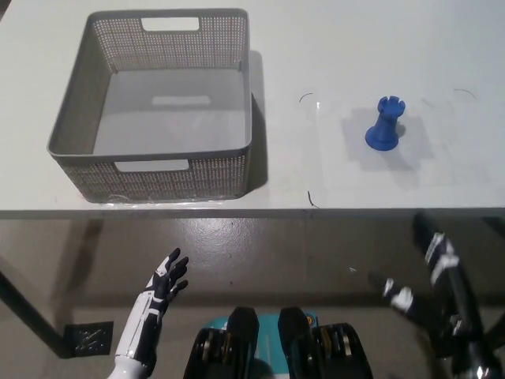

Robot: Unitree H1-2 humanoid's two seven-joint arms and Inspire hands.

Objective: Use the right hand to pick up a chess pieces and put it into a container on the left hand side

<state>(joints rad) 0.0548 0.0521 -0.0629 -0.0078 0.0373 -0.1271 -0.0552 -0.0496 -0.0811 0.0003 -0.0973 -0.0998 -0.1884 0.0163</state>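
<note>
Bright, even overhead light leaves the white table nearly washed out; the grey basket throws a soft shadow to its right, and the blue rook a faint one too. The floor below is dimmer; the right hand looks blurred, the rest sharp.

Bare table lay open all round the blue rook; the only obstacle was the grey basket (tall mesh walls, top open), standing well apart to its left.
</note>
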